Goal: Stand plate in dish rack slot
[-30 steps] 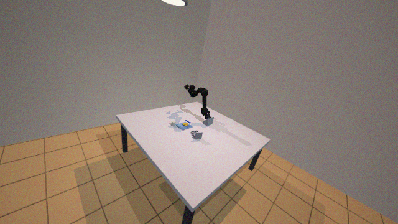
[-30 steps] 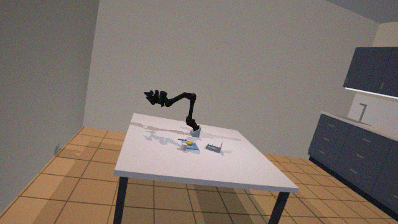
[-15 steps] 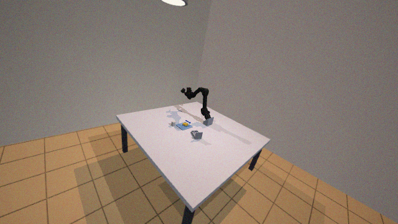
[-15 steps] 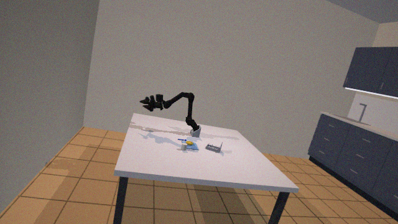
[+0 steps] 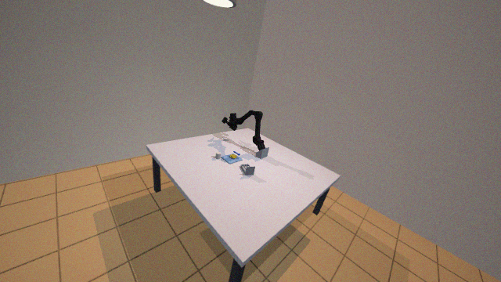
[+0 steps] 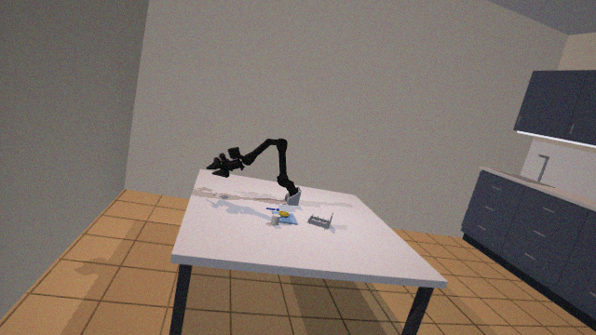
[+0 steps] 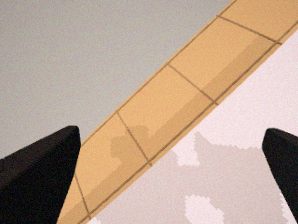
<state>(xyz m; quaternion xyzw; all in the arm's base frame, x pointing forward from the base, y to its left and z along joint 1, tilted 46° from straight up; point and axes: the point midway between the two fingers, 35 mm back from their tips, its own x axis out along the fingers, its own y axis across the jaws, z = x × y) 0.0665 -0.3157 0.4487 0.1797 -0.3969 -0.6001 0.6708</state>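
Observation:
A small grey dish rack [image 5: 244, 169] [image 6: 318, 221] stands on the table, with short rails and a taller flat panel at one end; I cannot tell whether that panel is part of the rack. A flat blue square [image 5: 232, 160] [image 6: 290, 221] lies nearby with a small yellow thing [image 5: 233, 156] [image 6: 283, 214] on it. No round plate can be made out; I cannot tell whether the blue square is the plate. My gripper [image 5: 228, 124] [image 6: 210, 171] [image 7: 174, 136] is open, with nothing between its fingers. It is raised above the table's far side, well away from the rack.
A small whitish cup-like thing [image 5: 218, 156] [image 6: 275, 221] stands beside the blue square. A thin dark-blue stick-like thing [image 5: 236, 153] [image 6: 273, 209] lies behind it. The arm's grey base [image 5: 262, 153] [image 6: 292, 199] stands behind the rack. The wrist view shows the table edge and the tiled floor [image 7: 170, 105].

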